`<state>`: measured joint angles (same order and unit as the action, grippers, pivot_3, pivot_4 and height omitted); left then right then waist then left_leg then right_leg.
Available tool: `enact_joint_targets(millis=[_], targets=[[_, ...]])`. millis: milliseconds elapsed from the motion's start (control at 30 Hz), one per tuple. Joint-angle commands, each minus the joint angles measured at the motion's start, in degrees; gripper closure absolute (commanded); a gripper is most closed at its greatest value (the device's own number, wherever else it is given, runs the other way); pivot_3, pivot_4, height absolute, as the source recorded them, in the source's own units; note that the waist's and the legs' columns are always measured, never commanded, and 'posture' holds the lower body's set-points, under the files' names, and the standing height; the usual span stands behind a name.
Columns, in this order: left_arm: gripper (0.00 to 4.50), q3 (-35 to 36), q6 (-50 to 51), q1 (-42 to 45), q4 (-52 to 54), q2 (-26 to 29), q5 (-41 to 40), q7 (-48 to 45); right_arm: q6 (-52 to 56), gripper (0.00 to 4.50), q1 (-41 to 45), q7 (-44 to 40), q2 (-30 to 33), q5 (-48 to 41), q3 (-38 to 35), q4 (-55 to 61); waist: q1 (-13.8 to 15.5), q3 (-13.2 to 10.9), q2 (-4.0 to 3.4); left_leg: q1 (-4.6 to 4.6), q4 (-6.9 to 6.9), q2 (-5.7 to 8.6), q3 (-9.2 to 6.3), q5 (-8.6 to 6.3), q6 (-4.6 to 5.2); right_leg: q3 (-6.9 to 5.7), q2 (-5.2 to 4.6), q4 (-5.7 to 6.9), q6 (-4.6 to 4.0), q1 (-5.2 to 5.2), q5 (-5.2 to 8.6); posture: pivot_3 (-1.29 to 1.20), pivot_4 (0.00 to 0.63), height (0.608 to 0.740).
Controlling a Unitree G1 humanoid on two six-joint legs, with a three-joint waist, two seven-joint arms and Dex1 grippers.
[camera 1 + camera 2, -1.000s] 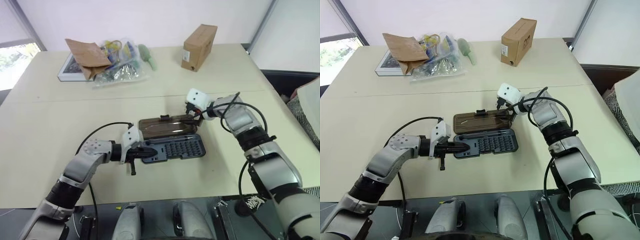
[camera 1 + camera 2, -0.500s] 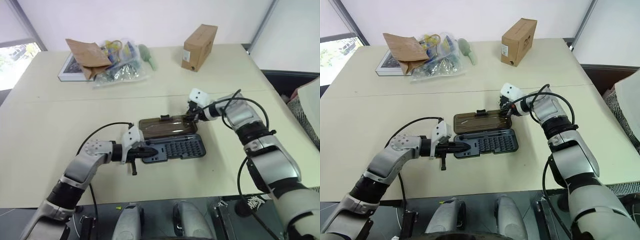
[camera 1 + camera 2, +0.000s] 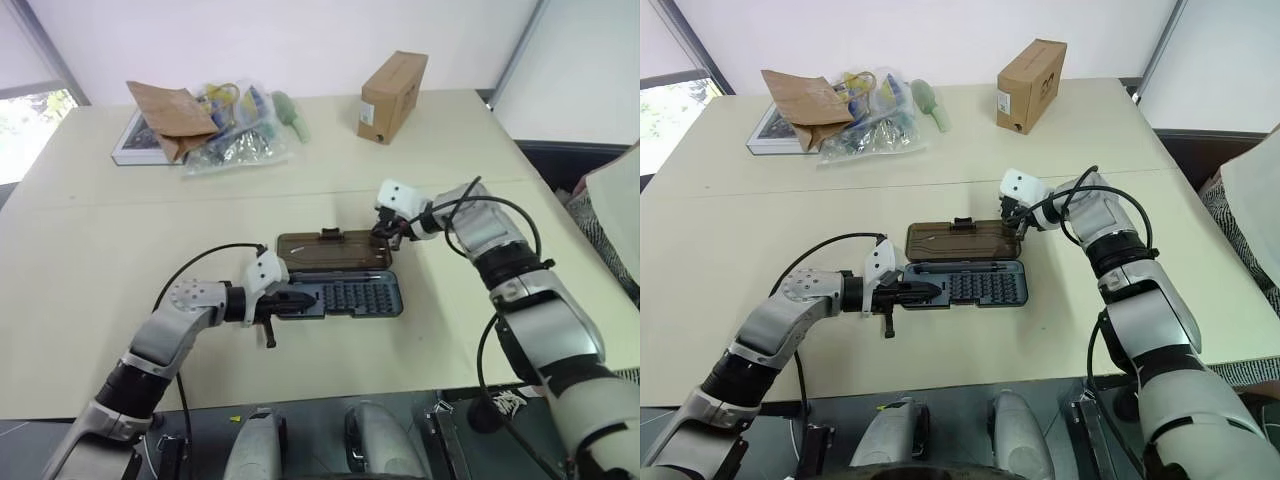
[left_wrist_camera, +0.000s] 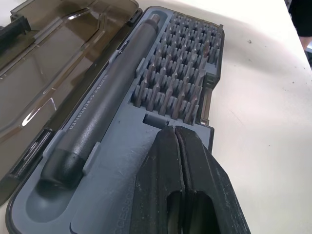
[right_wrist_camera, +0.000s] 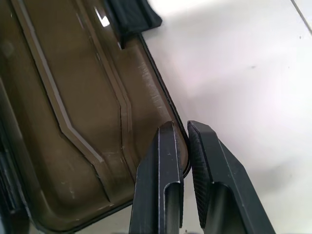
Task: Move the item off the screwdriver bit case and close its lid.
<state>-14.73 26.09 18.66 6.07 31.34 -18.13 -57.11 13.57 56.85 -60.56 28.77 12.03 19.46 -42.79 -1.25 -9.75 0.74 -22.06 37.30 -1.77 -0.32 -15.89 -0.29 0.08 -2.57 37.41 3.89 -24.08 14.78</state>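
Observation:
The screwdriver bit case (image 3: 340, 297) lies open mid-table, its grey tray holding rows of bits and a dark driver handle (image 4: 102, 102). Its brown lid (image 3: 330, 250) lies flat on the far side of the tray. The case's latch, a tiny black piece, sits at the lid's far edge. My right gripper (image 3: 383, 232) is at the lid's right end, shut with the lid's rim (image 5: 181, 146) between its fingers. My left gripper (image 4: 174, 130) is shut, its tips resting on the tray's left end.
A cardboard box (image 3: 392, 82) stands at the back of the table. A heap of plastic bags (image 3: 235, 130) with a brown paper bag (image 3: 170, 108) lies at the back left. The table's front edge runs just below the left arm.
My right gripper went from open above the lid's right end to shut on its rim, dropping slightly. The left gripper stayed on the tray. The camera shifted a little.

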Motion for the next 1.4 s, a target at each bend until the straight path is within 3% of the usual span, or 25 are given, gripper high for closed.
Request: enact_joint_targets(millis=[33,500,1000,1400], targets=[[4.50,0.14,0.97,-0.05,0.28,0.03,0.33,0.25,-3.47,4.48,-2.22,2.04,0.54,1.34,0.46,3.81,0.02,0.00,0.00,0.00,0.00,0.00,0.00,0.00,0.00,0.00,0.00,0.00,0.00,0.00,0.00,0.00,0.150,0.740],[4.50,0.94,2.24,0.93,0.65,-0.01,-0.07,0.02,-14.47,4.48,-12.22,14.05,1.51,4.01,-2.12,15.66,-0.56,0.01,0.02,0.05,0.00,-0.02,0.04,0.00,0.00,0.07,0.04,0.02,0.00,0.01,0.00,0.00,0.150,0.740],[4.50,0.89,2.75,1.15,0.84,-0.12,-0.06,-0.03,-14.36,4.48,-22.91,25.61,1.30,6.38,-6.97,35.80,-1.34,0.00,0.03,0.31,-0.10,-0.05,0.09,0.00,0.01,0.41,0.16,0.08,0.00,0.04,0.00,0.00,0.150,0.740],[4.50,0.80,2.38,2.06,-0.11,-0.24,0.21,-0.30,-13.06,4.48,-27.47,24.36,6.04,7.64,-8.40,48.06,-1.04,-0.02,0.06,0.36,-0.14,-0.03,0.20,-0.01,0.01,0.58,0.14,0.05,0.01,0.04,0.00,0.00,0.150,0.740]])
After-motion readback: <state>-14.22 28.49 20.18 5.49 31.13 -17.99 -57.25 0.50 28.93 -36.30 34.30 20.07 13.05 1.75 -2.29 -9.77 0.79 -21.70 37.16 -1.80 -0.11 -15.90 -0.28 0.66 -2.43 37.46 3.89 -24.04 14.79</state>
